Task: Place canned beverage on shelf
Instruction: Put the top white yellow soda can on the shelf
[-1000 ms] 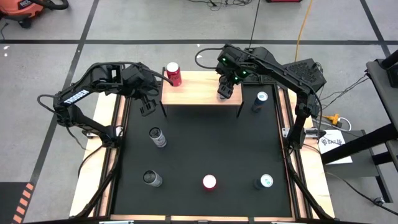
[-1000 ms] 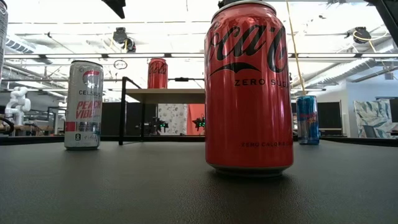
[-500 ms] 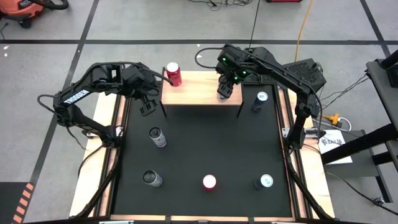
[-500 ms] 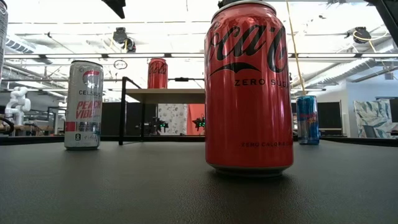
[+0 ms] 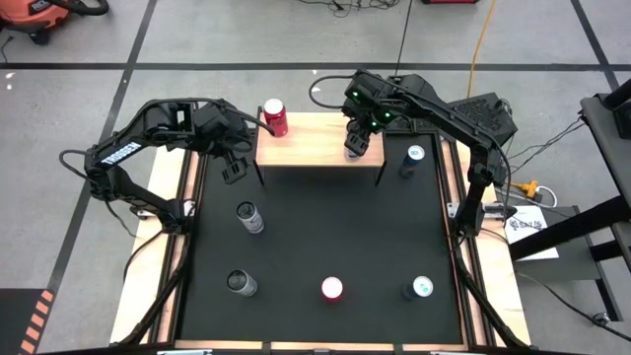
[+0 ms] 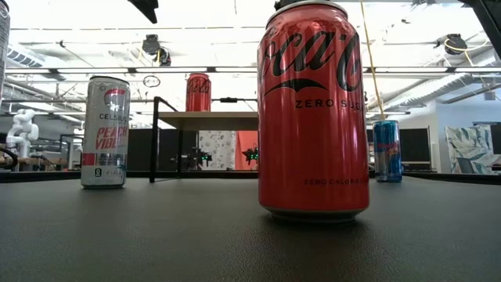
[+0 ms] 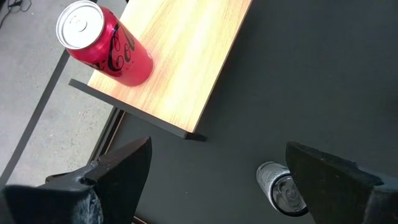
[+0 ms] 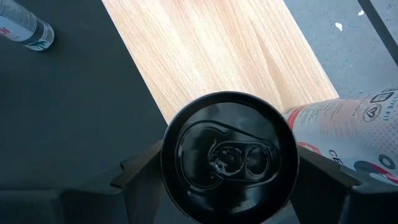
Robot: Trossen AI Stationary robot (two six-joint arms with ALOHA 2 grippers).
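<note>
The shelf [image 5: 317, 145] is a small wooden top on thin black legs, and it sits at the top middle of the high view, at the far edge of the black mat [image 5: 325, 232]. A red Coca-Cola can [image 5: 275, 117] stands upright on the shelf's upper left corner. The right gripper [image 5: 356, 145] is over the right part of the shelf, and its fingers are clamped on a black-topped can [image 8: 229, 157]. In the right wrist view this can fills the lower middle of the frame, with the shelf's wood just behind it. A white and pink can [image 8: 354, 130] shows at the right edge of that frame; I cannot tell what it stands on. The left gripper [image 5: 233, 168] hangs just left of the shelf, over the mat, with its fingers [image 7: 121, 171] wide apart and nothing between them. A silver can [image 5: 250, 218] stands on the mat below the left gripper. Another can with a black top [image 5: 242, 283] stands at the lower left of the mat. A red Coca-Cola Zero Sugar can [image 5: 331, 288] stands at the bottom middle. A blue can [image 5: 420, 288] stands at the lower right. One more blue can [image 5: 411, 161] stands on the mat just right of the shelf. In the low view the Zero Sugar can looks very big in the middle, and a white Celsius can [image 6: 106, 131] stands to its left.
</note>
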